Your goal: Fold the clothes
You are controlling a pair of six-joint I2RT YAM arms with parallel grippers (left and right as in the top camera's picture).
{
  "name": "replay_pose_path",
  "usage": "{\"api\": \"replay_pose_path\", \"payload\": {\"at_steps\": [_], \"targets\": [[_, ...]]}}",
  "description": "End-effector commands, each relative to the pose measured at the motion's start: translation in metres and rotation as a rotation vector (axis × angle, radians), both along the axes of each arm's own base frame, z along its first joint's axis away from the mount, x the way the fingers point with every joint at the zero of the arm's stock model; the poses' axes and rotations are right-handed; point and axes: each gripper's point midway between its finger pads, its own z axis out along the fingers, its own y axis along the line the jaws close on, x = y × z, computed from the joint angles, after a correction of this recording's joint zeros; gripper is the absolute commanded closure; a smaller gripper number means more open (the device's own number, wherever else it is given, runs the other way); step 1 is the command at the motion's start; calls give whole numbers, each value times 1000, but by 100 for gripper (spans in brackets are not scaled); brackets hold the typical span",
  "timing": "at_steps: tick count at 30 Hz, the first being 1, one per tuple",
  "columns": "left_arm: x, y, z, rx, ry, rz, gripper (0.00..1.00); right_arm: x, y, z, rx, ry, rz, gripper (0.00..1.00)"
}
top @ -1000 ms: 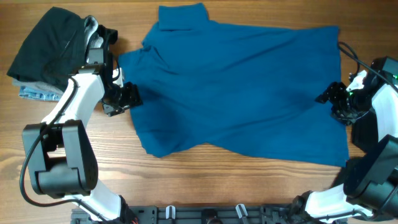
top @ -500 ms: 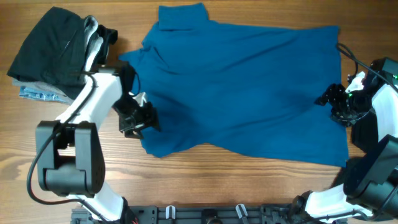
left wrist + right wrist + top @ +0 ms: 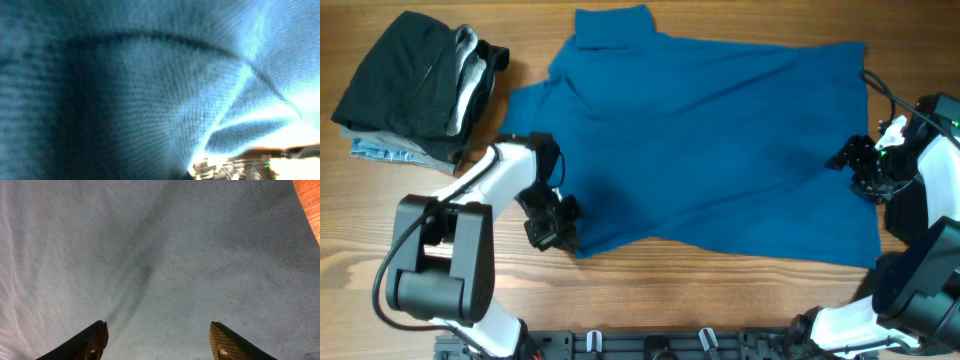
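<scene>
The right wrist and overhead views show the right gripper (image 3: pixel 157 326) gaping over the blue shirt (image 3: pixel 720 140). The left gripper (image 3: pixel 552 222) has slid to its near sleeve, now pinching it

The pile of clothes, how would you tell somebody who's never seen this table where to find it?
A big royal-blue short-sleeved shirt lies spread across the brown wooden table. Left of its collar, in the far left corner, sits a small stack of clothes. Unlike the flat shirt it is layered: black garment on top, white-grey piece peeking out, pale-blue patterned piece underneath.
</scene>
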Motion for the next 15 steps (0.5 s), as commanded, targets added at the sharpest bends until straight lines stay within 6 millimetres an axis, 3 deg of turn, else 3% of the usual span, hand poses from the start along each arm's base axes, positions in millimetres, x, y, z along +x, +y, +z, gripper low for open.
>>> {"api": "replay_pose_path", "payload": {"at_steps": [1,4,5,6,7,8,12,13,15], "targets": [[51,-3,43,-31,-203,-45,96,2,-2,-3,-12,-3,16,30],[149,-13,42,-44,-610,-43,94,5,-3,-2,-13,-14,16,30],[165,-11,39,-6,-676,-56,84,4,-3,-2,-13,-13,16,30],[178,-8,34,43,-733,-73,58,4,-2,-3,-12,-11,16,30],[182,-10,31,55,-751,-89,47,3,-2,-3,-10,-5,17,30],[179,-11,31,46,-741,-106,45,1,-1,-3,-7,1,18,30],[134,-12,32,-14,-612,-237,49,0,-1,-3,-5,4,20,30],[119,-18,28,-41,-580,-317,51,1,-1,-3,-6,2,20,30],[110,-34,17,-62,-597,-408,46,1,-1,-3,-7,0,19,30]]}}
